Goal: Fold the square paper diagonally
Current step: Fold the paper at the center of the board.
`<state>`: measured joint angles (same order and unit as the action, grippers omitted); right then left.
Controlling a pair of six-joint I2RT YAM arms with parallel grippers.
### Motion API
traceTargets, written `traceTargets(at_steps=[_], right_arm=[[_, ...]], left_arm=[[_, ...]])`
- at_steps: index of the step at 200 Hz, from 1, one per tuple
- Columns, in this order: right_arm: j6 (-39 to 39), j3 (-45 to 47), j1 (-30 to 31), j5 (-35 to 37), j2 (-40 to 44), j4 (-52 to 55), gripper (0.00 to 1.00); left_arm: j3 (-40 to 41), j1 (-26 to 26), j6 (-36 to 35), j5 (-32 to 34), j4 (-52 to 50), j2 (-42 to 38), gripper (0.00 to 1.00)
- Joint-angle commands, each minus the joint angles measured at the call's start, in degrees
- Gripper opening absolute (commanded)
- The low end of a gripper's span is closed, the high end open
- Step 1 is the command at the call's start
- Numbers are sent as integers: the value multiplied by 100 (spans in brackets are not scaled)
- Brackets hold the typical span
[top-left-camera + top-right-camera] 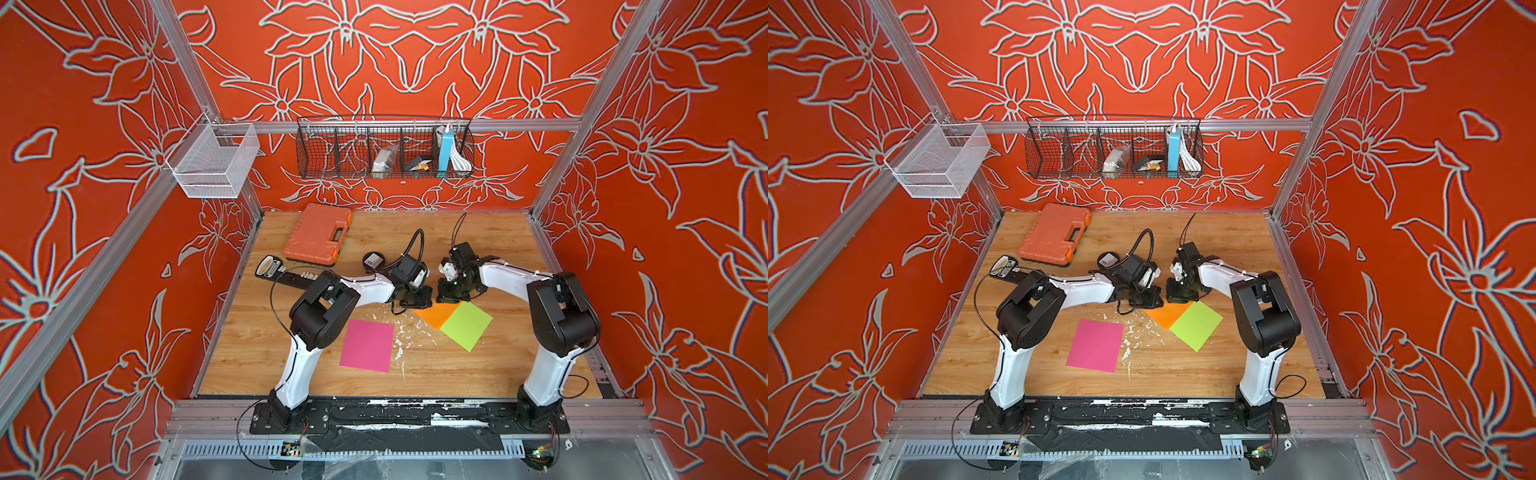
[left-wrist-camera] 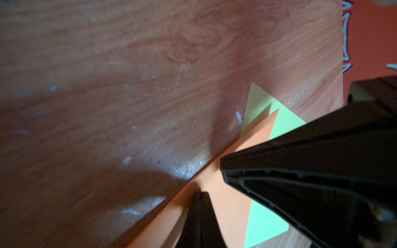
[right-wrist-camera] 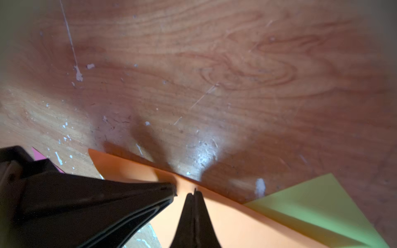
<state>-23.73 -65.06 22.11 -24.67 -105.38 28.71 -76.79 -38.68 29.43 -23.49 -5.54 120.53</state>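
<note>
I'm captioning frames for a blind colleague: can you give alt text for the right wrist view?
Two shut black tools, the right tool and left tool, rest their tips close together on an orange paper lying on a wooden table. A green paper touches the orange one, and a pink paper peeks out behind the left tool.

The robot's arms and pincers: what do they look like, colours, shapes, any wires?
The left arm and right arm match: smooth white shells on the long segments, bulky black housings at the joints, black bases. Thin black cables loop loosely beside each. The left gripper and right gripper are matte black, tapering to narrow wedge-like tips. I can read no markings.
</note>
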Motion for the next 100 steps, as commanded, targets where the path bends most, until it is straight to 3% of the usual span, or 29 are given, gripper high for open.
traceTargets(at_steps=[1,100], right_arm=[[16,81,-5,160,-134,-29,0],[158,99,-6,287,-240,29,0]], left_arm=[[37,-9,-3,254,-472,-127,0],[-432,-15,337,175,-474,-105,0]])
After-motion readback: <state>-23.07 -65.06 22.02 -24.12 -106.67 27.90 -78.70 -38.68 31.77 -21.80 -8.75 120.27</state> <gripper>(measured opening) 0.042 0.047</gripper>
